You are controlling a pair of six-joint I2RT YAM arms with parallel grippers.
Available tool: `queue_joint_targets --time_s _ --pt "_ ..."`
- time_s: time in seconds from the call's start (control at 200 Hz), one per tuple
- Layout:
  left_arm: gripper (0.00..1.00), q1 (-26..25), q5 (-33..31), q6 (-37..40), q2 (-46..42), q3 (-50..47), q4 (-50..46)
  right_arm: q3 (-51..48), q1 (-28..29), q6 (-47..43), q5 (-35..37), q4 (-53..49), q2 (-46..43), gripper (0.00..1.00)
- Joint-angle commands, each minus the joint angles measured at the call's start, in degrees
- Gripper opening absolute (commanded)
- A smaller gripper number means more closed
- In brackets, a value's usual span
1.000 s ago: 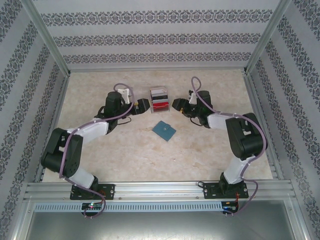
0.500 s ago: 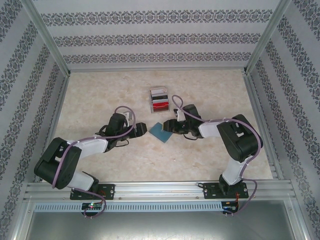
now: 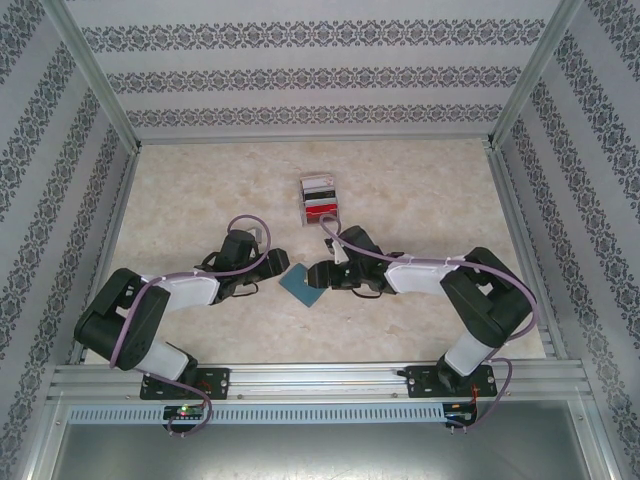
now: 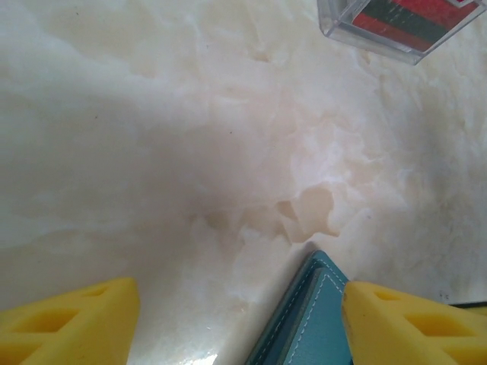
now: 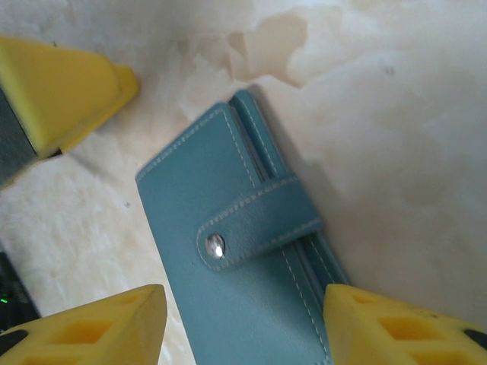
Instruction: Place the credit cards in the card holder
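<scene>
The card holder [image 3: 300, 285] is a teal wallet lying flat on the table, its strap snapped shut [image 5: 215, 245]. My right gripper [image 3: 318, 275] is open and low over it from the right, one yellow finger on each side of the wallet [image 5: 243, 251]; its right finger [image 5: 403, 327] sits at the wallet's edge. My left gripper [image 3: 278, 263] is open just left of the wallet, whose corner [image 4: 319, 319] lies by the right finger [image 4: 411, 323]. The credit cards [image 3: 319, 200], red, dark and white, stand in a clear plastic stand [image 4: 403, 30] farther back.
The marble-patterned tabletop [image 3: 200, 190] is fenced by patterned walls and metal posts. A metal rail [image 3: 320, 380] runs along the near edge where both arm bases are bolted. One finger of the left gripper [image 5: 53, 91] shows beyond the wallet's far corner.
Both grippers came away from the stand toward the near side and met at the wallet. The wallet slid nearer and leftward and turned. The left jaws narrowed.
</scene>
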Motion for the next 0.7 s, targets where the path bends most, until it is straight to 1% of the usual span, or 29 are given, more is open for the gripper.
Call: queue_joint_targets --time_s 0.0,0.075,0.145,0.175,0.195,0.22,0.27,0.32,0.435,0.535,0.604,0.694 --pt "0.77 -0.67 -3.42 -0.03 -2.07 1.91 -3.81 2.85 2.81 -7.51 7.32 -11.85 -1.77 0.63" --pt "0.80 -0.64 -7.90 0.53 -4.04 2.11 -7.32 6.88 5.78 -13.86 13.28 -18.92 -0.81 0.70" --pt "0.83 -0.54 -10.11 0.73 -5.52 1.58 -8.03 11.29 7.95 -19.05 17.55 -24.44 1.82 0.74" --pt "0.87 -0.60 -11.33 0.83 -6.14 1.19 -8.17 13.16 8.74 -21.03 18.68 -26.71 3.14 0.77" --pt "0.89 -0.53 -12.38 0.87 -6.48 1.01 -8.25 14.45 9.28 -22.40 19.59 -28.23 4.01 0.82" --pt "0.91 -0.48 -13.72 0.93 -6.78 0.67 -8.50 16.21 10.07 -23.49 21.46 -30.48 5.05 0.84" --pt "0.93 -0.39 -15.98 0.89 -7.25 0.28 -9.20 18.71 11.46 -25.57 24.82 -33.61 6.87 0.87" --pt "0.94 -0.11 -16.60 0.74 -7.41 0.07 -9.51 20.28 12.48 -27.50 27.40 -35.14 8.33 0.89" --pt "0.94 -0.01 -17.78 0.87 -7.94 -0.52 -9.07 23.10 12.82 -30.06 29.17 -37.72 11.04 0.90" --pt "0.95 0.31 -19.36 0.32 -7.95 -1.05 -9.16 23.61 12.83 -30.48 27.41 -37.52 11.71 0.89" --pt "0.95 0.52 -18.56 0.05 -7.95 -0.99 -9.15 22.96 12.64 -29.99 26.29 -36.28 12.15 0.86" --pt "0.95 0.49 -18.95 0.60 -8.12 -1.15 -8.82 23.13 12.17 -26.14 28.25 -37.21 11.95 0.82"
